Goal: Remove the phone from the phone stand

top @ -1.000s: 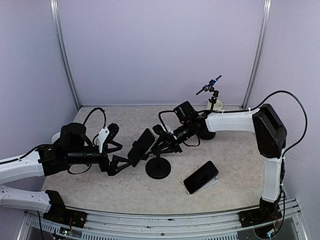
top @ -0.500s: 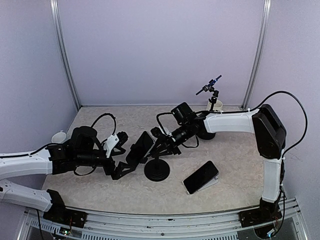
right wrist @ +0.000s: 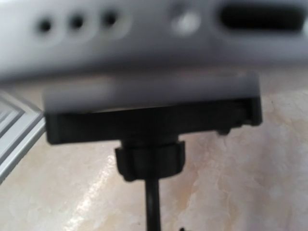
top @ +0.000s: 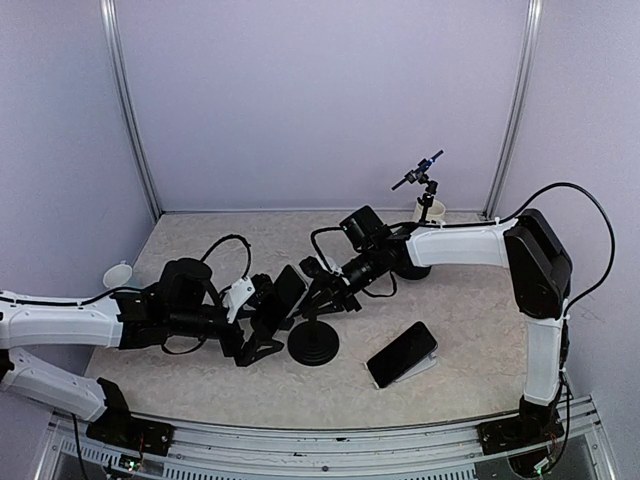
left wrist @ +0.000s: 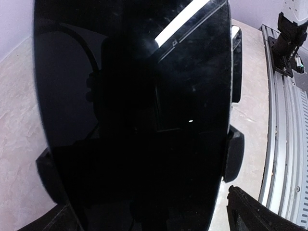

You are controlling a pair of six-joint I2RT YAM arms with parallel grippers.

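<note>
The phone (top: pixel 288 290) is black and sits tilted in the clamp of a black phone stand (top: pixel 313 345) with a round base. My left gripper (top: pixel 262 325) is open, with one finger on each side of the phone's lower end. In the left wrist view the dark screen (left wrist: pixel 134 96) fills the frame, and one finger (left wrist: pixel 252 211) shows at the lower right. My right gripper (top: pixel 325 293) is behind the phone at the stand's stem and appears closed on it. The right wrist view shows the phone's white edge (right wrist: pixel 144 29) above the clamp (right wrist: pixel 149 122) and the stem (right wrist: pixel 153 202).
A second phone (top: pixel 402 353) lies on a white wedge at the right front. A white cup (top: pixel 430 212) with a small tripod stands at the back right. A small white cup (top: pixel 118 272) sits at the left. The metal rail (left wrist: pixel 284 144) runs along the near edge.
My left arm has moved right towards the stand, and its open fingers now straddle the phone. My right arm and the stand have shifted slightly towards the near edge.
</note>
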